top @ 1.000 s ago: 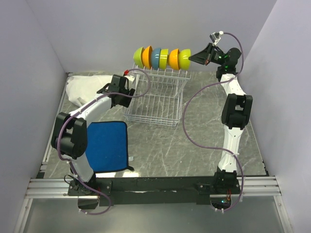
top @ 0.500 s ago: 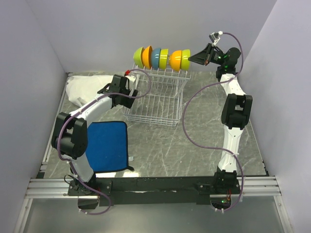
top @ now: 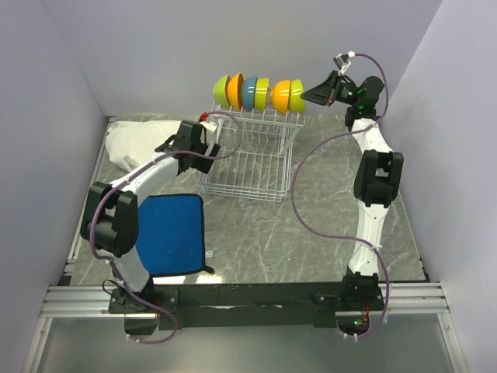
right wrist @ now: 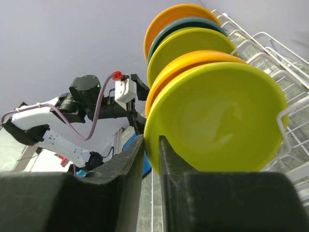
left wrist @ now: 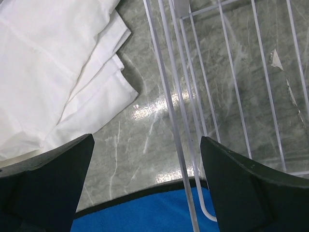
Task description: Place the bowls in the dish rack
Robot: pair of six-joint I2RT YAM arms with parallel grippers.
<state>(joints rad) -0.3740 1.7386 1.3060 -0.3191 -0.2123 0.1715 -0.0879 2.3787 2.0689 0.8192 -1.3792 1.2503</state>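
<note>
Right wrist shows the right gripper (right wrist: 151,141) narrowly parted at the lime bowl (right wrist: 217,121) rim on the rack (top: 247,165), grip unclear; the left gripper (left wrist: 146,145) gapes wide beside the rack's left edge.

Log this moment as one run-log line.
bowls racked on edge, dish rack top | right hand at lime bowl rim, grip unclear | left hand open, empty

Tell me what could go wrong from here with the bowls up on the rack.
1. The right claw stands slightly open around the rim of the end lime bowl; pulling away crooked might drag it off the dish rack.
2. The left claw is wide open astride one of its wires; moving sideways could snag it and jolt the bowls.
</note>
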